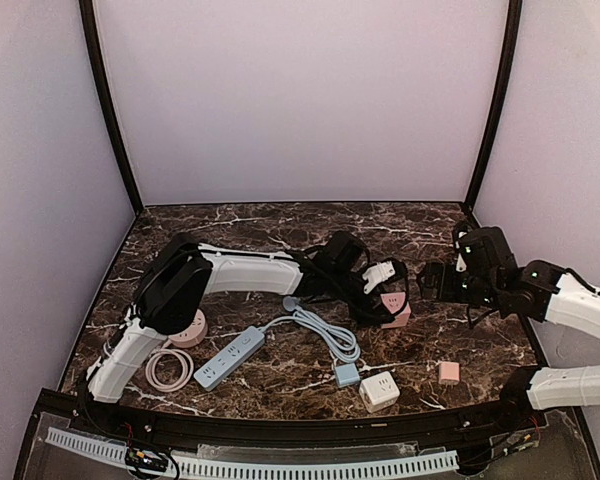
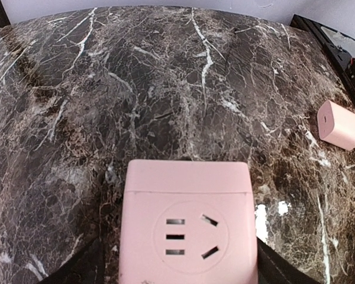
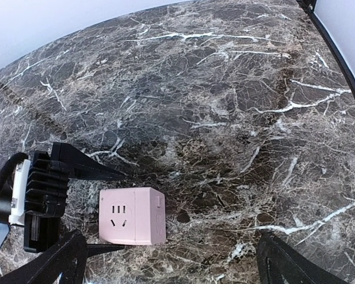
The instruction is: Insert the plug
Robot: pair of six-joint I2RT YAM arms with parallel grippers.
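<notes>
You have the pink socket cube (image 2: 188, 222) on the marble table (image 2: 165, 89), its five-hole face up, between the dark fingers (image 2: 86, 267) of your left gripper (image 2: 180, 267). The jaws stand apart. A gap shows at the left finger; contact at the right finger cannot be told. A small pink plug (image 2: 339, 124) lies well apart, far right.

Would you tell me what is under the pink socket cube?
The pink socket cube rests on the marble table; its covered underside cannot be seen.
</notes>
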